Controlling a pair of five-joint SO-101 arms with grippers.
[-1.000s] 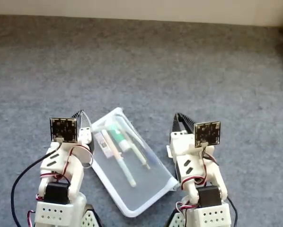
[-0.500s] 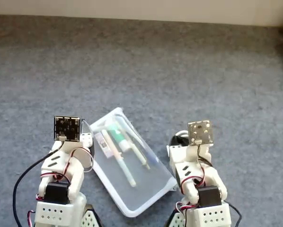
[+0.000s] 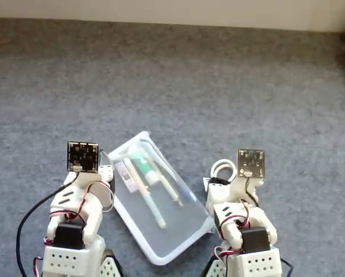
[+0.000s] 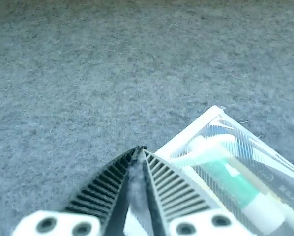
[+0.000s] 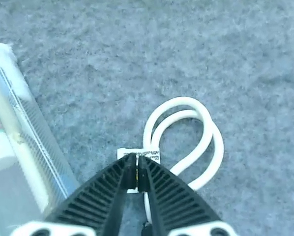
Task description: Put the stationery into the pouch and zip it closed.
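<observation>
The clear pouch [image 3: 161,202] is lying slantwise on the grey carpet [image 3: 161,75], close to the near edge and between the two arms. The stationery is already sitting inside it: a green-and-white tube [image 3: 142,167], a long white pen [image 3: 155,210] and a few slimmer pieces lying alongside them. So the loading part is looking done, as far as the pouch's clear wall is showing.

The left pincer [image 4: 138,149] is hovering just beside the pouch's far corner with its jaws pressed together and nothing between them.

The right pincer [image 5: 133,158] is hanging over the carpet on the pouch's other side, its jaws likewise drawn together. Its tips are sitting right over the small tag [image 5: 138,153] of a looped white cord [image 5: 184,101] that is lying outside the pouch, near its long edge. I cannot tell whether the tips are actually pinching the tag or only covering it, nor whether the cord is joined to the pouch.

The zip's state is not showing clearly, so the closing step is probably what is remaining, along with the cord if it counts as stationery.
</observation>
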